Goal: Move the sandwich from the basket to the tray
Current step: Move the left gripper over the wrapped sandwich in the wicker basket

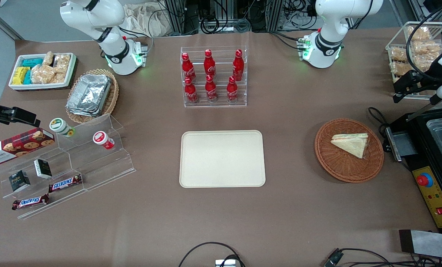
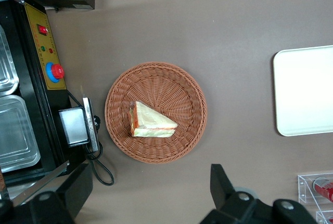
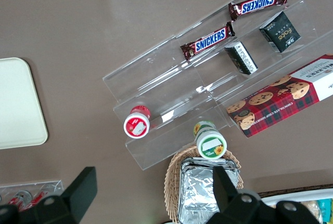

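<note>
- So the gripper hangs high over the table at the working arm's end, with its two fingers spread wide apart and nothing between them.
- Sandwich sits well below it, no contact at all; in the wrist view it shows in the gap between the two fingers.
- It's lying flat in the basket, a bit off the woven centre, toward the black machine that stands just beside the basket.
- Looks-wise: a small triangular wedge of pale bread, with an orange-red strip and some green showing along its cut edges. From the front the sandwich has its thick end nearest the machine.
- Basket is round, shallow, reddish-brown wicker, with only the sandwich in it.
- Tray is a flat cream rectangle with rounded corners, near the middle of the table, well apart from the basket toward the parked arm's end.
- A clear rack of red bottles stands farther from the front camera than the tray.
</note>
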`<action>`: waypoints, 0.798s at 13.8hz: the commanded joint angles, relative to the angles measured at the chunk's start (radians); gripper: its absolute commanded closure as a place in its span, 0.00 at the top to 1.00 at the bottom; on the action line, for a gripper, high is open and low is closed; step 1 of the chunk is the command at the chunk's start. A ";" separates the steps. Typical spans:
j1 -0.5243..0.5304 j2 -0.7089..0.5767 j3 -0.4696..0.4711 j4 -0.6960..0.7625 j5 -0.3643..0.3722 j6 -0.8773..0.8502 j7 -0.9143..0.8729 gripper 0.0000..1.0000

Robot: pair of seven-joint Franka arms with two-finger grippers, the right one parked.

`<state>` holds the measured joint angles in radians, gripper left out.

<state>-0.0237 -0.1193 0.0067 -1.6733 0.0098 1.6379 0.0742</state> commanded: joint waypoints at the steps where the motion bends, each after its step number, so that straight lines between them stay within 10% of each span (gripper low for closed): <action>1: -0.005 0.009 0.004 0.035 -0.011 -0.020 0.015 1.00; 11: 0.002 0.144 0.007 0.017 -0.011 -0.006 -0.221 1.00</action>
<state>-0.0200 -0.0166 0.0123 -1.6685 0.0094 1.6275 -0.0767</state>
